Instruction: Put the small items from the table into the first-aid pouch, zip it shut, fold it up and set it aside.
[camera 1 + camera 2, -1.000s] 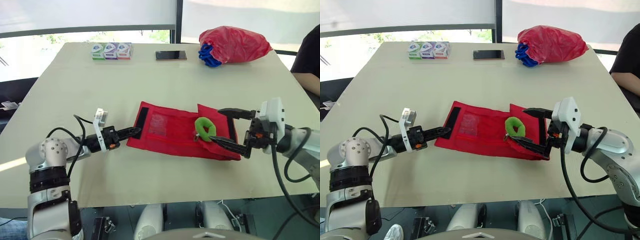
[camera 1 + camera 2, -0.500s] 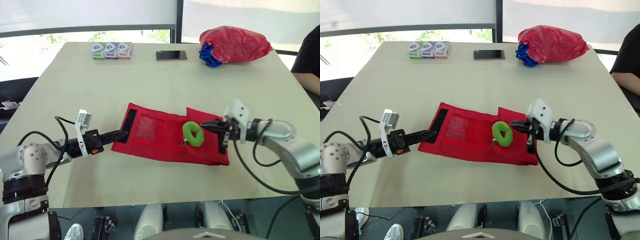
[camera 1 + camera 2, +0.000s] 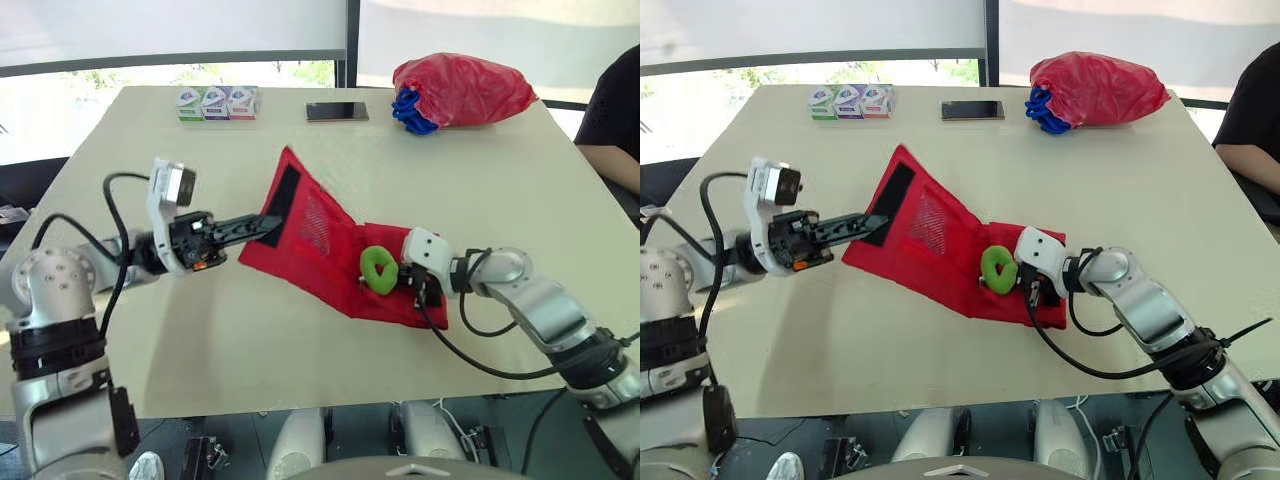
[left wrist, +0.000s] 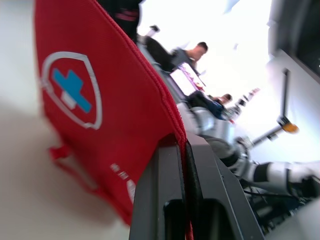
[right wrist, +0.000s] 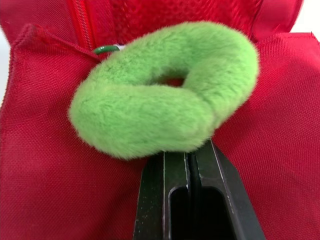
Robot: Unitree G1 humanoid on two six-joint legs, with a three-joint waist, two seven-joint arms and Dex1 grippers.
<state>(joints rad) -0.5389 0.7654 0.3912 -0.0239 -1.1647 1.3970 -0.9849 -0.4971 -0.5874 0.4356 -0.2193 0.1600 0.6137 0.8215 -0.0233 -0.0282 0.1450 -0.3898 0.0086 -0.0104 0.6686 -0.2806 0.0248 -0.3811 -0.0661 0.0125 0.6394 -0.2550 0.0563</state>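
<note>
Your left tool (image 3: 266,222) pinches the first-aid pouch (image 3: 320,245) flap aloft, right tool (image 5: 189,156) clenched beside the green plush ring (image 5: 165,90); that thin edge-grip may slip.

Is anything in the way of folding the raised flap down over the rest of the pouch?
Yes. The green plush ring lies on the flat half of the pouch, with the right end effector right beside it.

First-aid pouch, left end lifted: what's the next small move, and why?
The left gripper is shut on the first-aid pouch at its left edge, raised off the table, while the right end lies flat under the green fuzzy ring. So probably swing that flap over toward the right gripper, folding it down.
</note>
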